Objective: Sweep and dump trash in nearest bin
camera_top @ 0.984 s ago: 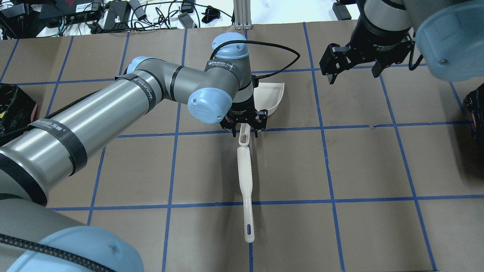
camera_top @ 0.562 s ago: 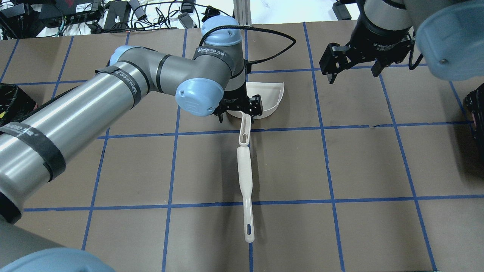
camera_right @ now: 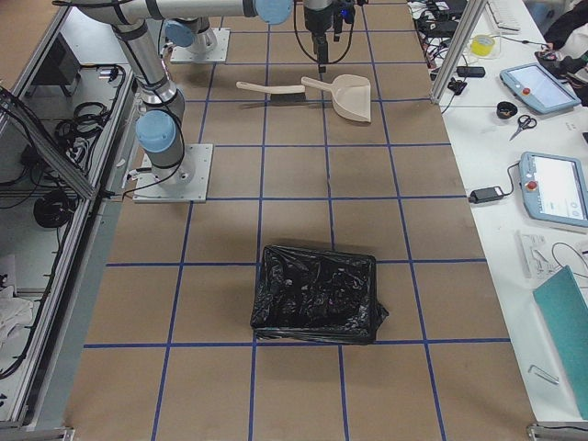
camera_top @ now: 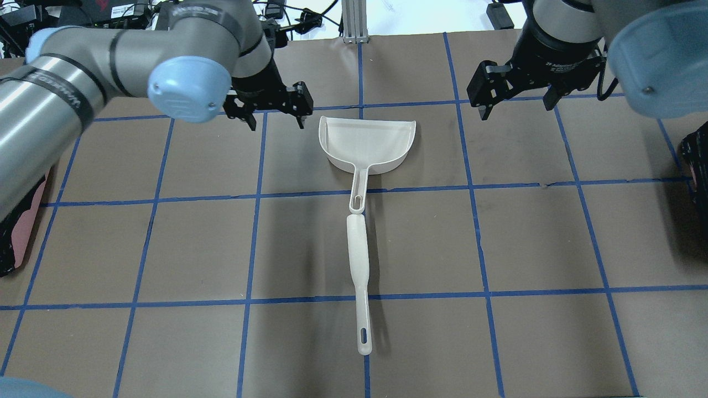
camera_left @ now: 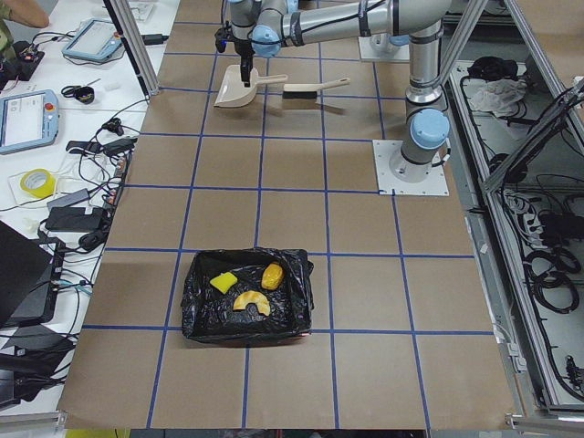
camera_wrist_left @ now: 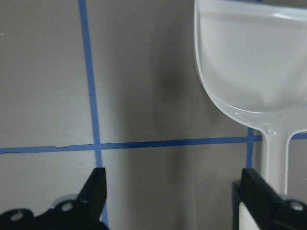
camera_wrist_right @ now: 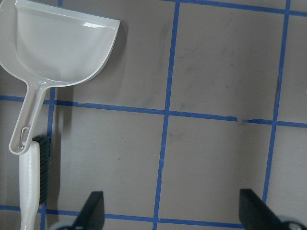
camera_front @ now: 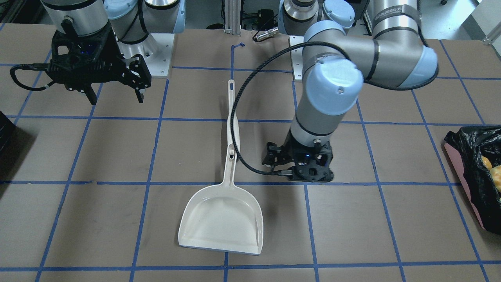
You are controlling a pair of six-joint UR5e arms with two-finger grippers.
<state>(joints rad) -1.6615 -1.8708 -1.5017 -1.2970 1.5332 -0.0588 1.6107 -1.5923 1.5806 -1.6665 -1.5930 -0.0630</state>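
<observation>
The trash (camera_front: 494,172) sits in the bin (camera_left: 239,330), well apart from both sets of fingers, out beyond the left ones at that end of the bench (camera_top: 553,237). On the black liner (camera_left: 205,301) I count three pieces: a yellow-and-green sponge piece (camera_left: 224,283), a glossy bread lump (camera_left: 272,275) and a croissant piece (camera_left: 249,302) lying as an arch. The bin's long axis runs from the robot's side of the bench across to the operators' side.

Nearer in, the left fingers (camera_top: 300,105) hang spread wide over bare bench, gripping nothing. Just beside them, on the side toward the right fingers (camera_top: 479,94), lies the dustpan (camera_top: 368,141). It is flat on the bench, with its mouth pointing away from the robot and its handle pointing back toward it. The brush (camera_top: 358,249) lies on the same line, its head meeting the dustpan's handle end and its slotted tip toward the robot.

My right fingers are also wide apart and empty, on the far side of the dustpan from the left ones.
</observation>
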